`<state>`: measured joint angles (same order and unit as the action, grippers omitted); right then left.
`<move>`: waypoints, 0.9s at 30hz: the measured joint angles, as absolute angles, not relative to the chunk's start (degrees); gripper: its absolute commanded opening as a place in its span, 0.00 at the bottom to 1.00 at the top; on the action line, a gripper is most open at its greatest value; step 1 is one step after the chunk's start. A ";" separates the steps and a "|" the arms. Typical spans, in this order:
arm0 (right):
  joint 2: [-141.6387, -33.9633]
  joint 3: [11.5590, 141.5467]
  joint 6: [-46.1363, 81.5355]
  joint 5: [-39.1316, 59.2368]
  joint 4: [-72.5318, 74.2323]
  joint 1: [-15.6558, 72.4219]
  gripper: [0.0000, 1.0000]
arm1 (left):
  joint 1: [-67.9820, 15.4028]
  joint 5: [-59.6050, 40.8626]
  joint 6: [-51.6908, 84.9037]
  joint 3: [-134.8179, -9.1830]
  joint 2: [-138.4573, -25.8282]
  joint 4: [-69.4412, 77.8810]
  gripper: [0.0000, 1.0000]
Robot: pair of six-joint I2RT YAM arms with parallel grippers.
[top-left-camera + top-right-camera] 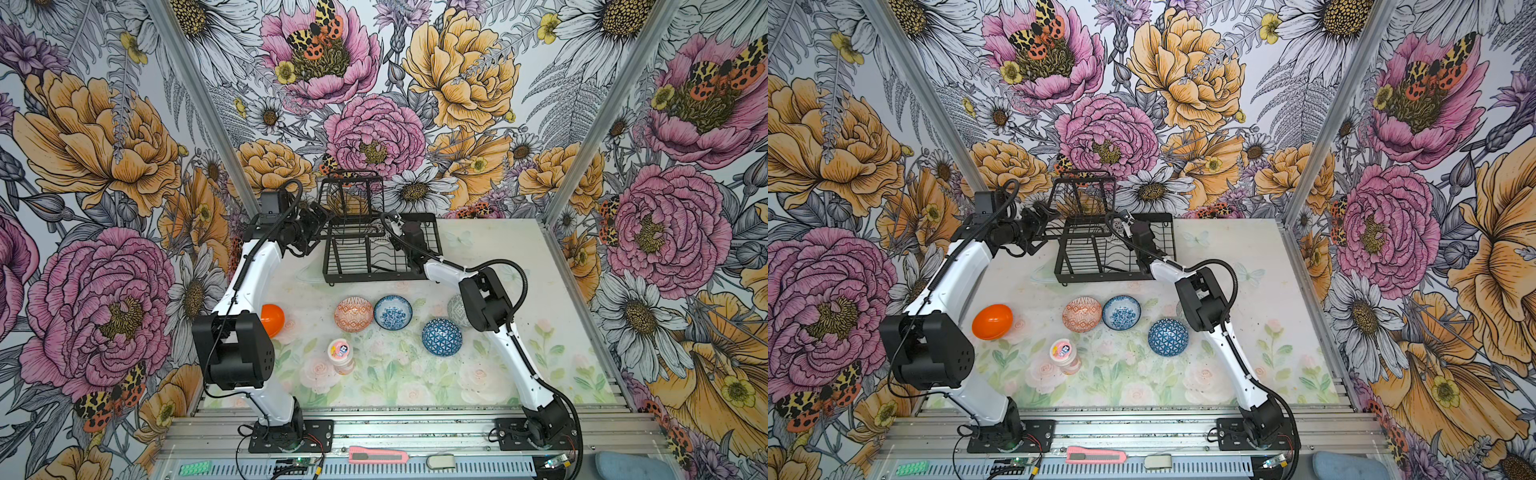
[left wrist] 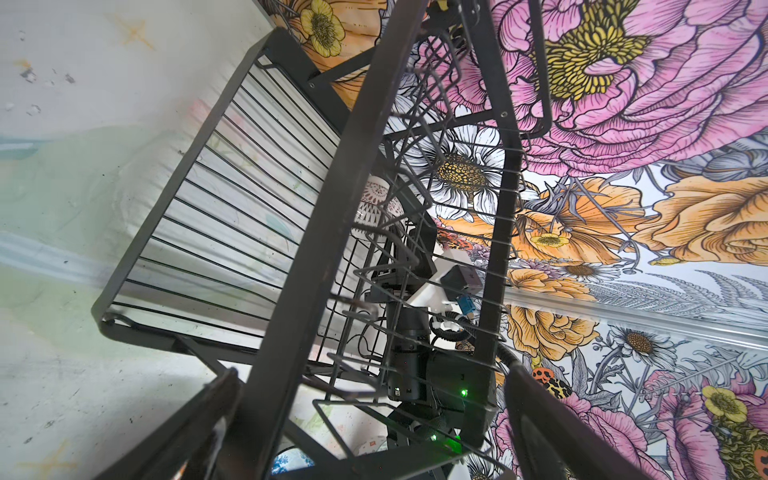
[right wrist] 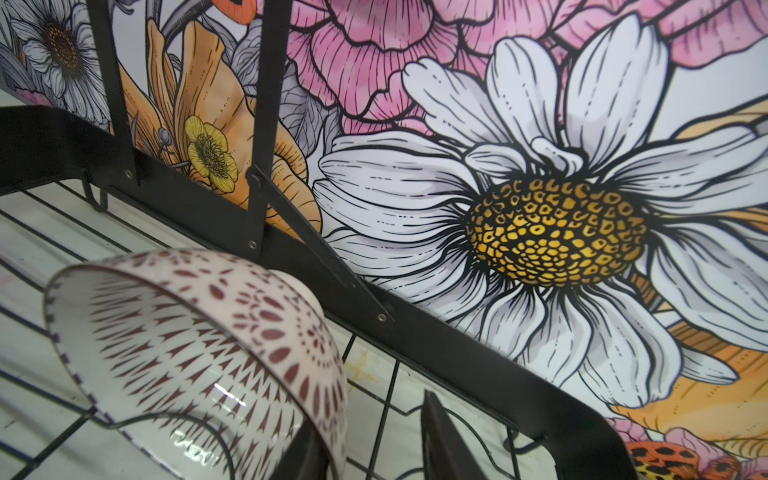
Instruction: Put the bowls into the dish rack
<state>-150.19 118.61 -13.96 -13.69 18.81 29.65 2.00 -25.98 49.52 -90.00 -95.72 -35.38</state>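
The black wire dish rack (image 1: 374, 277) (image 1: 1100, 277) stands at the back of the table. A white bowl with maroon marks (image 3: 187, 345) (image 2: 376, 203) lies tilted on its grid floor. My right gripper (image 3: 370, 419) (image 1: 390, 230) is open inside the rack; one finger touches the bowl's wall and the other stands clear of it. My left gripper (image 2: 372, 370) (image 1: 320, 218) is wide open, straddling a bar at the rack's tall end. On the table lie a plain orange bowl (image 1: 272, 319), an orange geometric bowl (image 1: 353, 313), a blue floral bowl (image 1: 392, 312), a dark blue triangle bowl (image 1: 441, 337) and a grey-green bowl (image 1: 456, 309), which my right arm half hides.
A small pink-lidded jar (image 1: 341, 353) stands in front of the bowls. A pink box cutter (image 1: 378, 456) lies on the metal rail at the front edge. Flowered walls close in the back and both sides.
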 measured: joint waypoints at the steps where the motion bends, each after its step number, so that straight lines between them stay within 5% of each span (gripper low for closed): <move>1: -149.84 118.21 -13.96 -13.63 18.81 29.65 0.39 | 2.07 -25.96 49.54 -90.00 -95.70 -35.38 0.99; 27: -140.62 110.00 -12.91 -13.30 22.37 29.67 0.55 | 5.17 -24.62 49.54 -85.47 -90.50 -35.75 0.99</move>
<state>-140.62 110.00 -12.91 -13.30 22.37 29.67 5.17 -24.62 49.54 -85.47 -90.50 -35.75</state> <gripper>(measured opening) 0.541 0.986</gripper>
